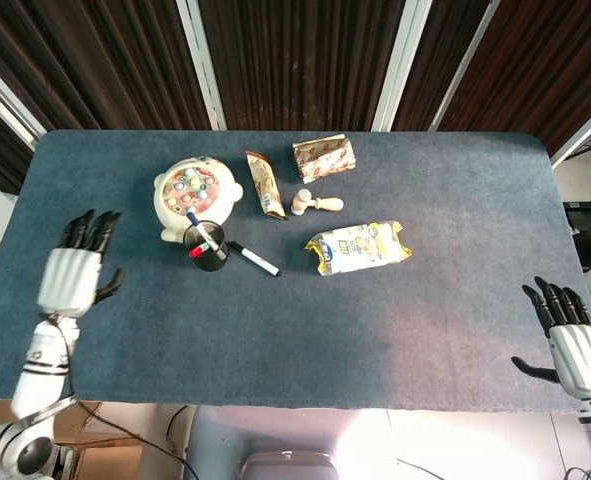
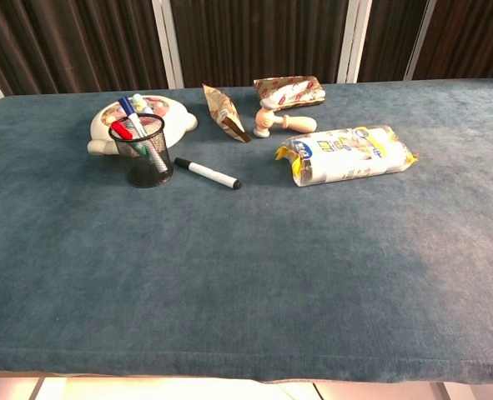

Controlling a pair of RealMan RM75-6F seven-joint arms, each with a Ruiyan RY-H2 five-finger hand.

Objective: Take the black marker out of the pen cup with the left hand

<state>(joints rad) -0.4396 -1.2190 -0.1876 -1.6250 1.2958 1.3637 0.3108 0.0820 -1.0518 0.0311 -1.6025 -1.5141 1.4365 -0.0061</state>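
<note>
Black marker (image 1: 254, 259): lies flat on the table (image 1: 395, 310) just beside the pen cup (image 1: 206, 246), already out; light, stiff, smooth-barrelled, so you would pinch it mid-barrel; your left robot hand (image 1: 72, 276) hovers well apart, fingers spread, empty.

black-capped white marker (image 1: 254, 260), blue table (image 1: 395, 320)

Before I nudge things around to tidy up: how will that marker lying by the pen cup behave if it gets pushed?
The marker is a slim round barrel lying flat on the table, so it would probably roll if pushed from the side. It looks rigid and light. The cloth-like table cover may slow it. It lies beside the pen cup, which could stop it.
</note>
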